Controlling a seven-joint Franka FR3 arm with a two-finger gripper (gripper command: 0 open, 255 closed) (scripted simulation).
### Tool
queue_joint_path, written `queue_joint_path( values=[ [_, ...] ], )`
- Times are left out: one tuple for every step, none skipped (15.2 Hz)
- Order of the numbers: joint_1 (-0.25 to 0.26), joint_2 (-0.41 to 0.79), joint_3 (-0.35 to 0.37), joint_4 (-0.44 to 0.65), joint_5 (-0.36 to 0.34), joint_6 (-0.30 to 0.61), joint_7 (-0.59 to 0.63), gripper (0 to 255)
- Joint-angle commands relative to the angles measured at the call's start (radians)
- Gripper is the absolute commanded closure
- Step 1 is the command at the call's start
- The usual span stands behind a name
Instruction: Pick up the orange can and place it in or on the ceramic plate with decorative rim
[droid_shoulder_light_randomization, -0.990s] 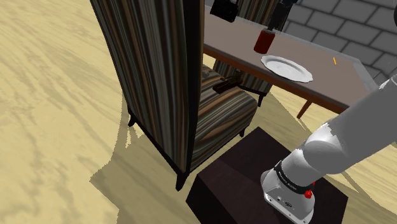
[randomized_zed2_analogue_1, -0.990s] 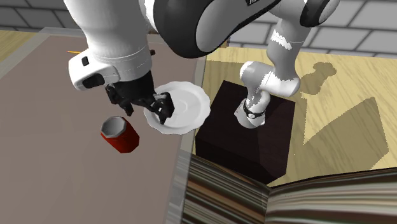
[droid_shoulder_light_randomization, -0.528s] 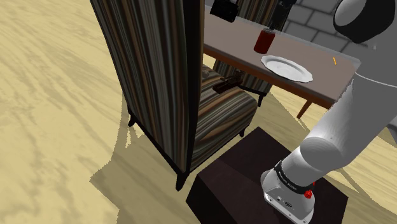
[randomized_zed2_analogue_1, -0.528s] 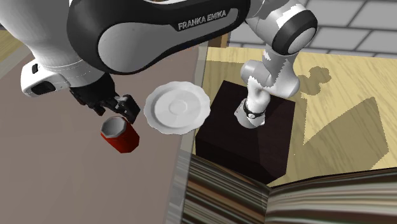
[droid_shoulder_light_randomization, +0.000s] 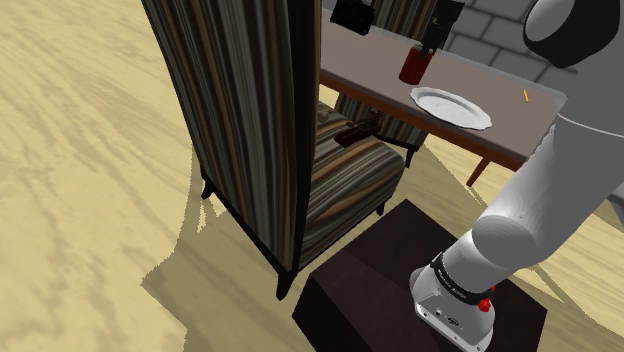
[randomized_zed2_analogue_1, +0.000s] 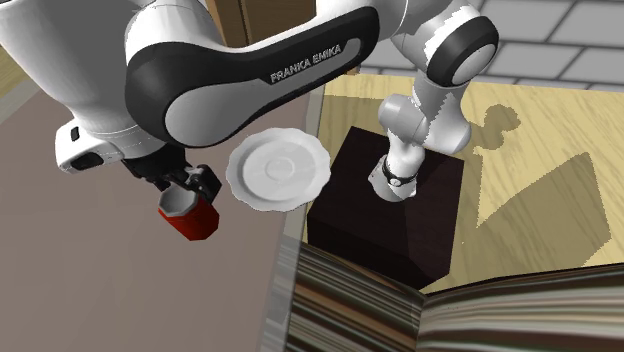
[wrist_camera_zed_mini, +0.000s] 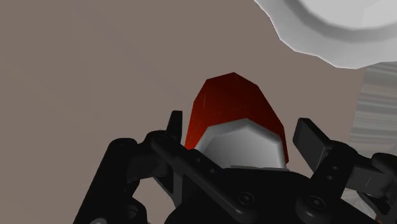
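Observation:
A red can (droid_shoulder_light_randomization: 414, 64) with a pale grey top stands upright on the brown table (droid_shoulder_light_randomization: 375, 60), just beside a white plate with a wavy rim (droid_shoulder_light_randomization: 452, 106). My black gripper (droid_shoulder_light_randomization: 429, 42) hangs right over the can. In the second exterior view the gripper (randomized_zed2_analogue_1: 186, 186) sits on top of the can (randomized_zed2_analogue_1: 197, 220), to the left of the plate (randomized_zed2_analogue_1: 278, 172). In the wrist view the gripper (wrist_camera_zed_mini: 242, 135) is open, one finger on each side of the can's upper end (wrist_camera_zed_mini: 232, 105). Neither finger clasps it. The plate (wrist_camera_zed_mini: 337, 32) lies past the can.
A tall striped chair (droid_shoulder_light_randomization: 250, 120) stands beside the dark stand (droid_shoulder_light_randomization: 400, 285), at the table's edge. A small orange stick (droid_shoulder_light_randomization: 525, 95) lies beyond the plate, and a black object (droid_shoulder_light_randomization: 352, 15) sits at the table's back. A grey brick wall closes the far side.
The gripper has travelled from above the plate to the can and come down until its open fingers straddle the can's top. Can and plate have not moved.

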Motion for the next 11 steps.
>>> queue_joint_path(
  values=[
    [0.001, -0.003, 0.000, -0.011, -0.001, 0.010, 0.001, 0],
    [0.001, -0.003, 0.000, -0.011, -0.001, 0.010, 0.001, 0],
    [0.001, -0.003, 0.000, -0.011, -0.001, 0.010, 0.001, 0],
    [0.001, -0.003, 0.000, -0.011, -0.001, 0.010, 0.001, 0],
    [0.001, -0.003, 0.000, -0.011, -0.001, 0.010, 0.001, 0],
    [0.001, -0.003, 0.000, -0.011, -0.001, 0.009, 0.001, 0],
    [0.001, -0.003, 0.000, -0.011, -0.001, 0.009, 0.001, 0],
    [0.001, -0.003, 0.000, -0.011, -0.001, 0.009, 0.001, 255],
    [0.001, -0.003, 0.000, -0.011, -0.001, 0.009, 0.001, 255],
    [0.001, -0.003, 0.000, -0.011, -0.001, 0.010, 0.001, 255],
    [0.001, -0.002, 0.000, -0.010, -0.001, 0.009, 0.001, 255]
  ],
)
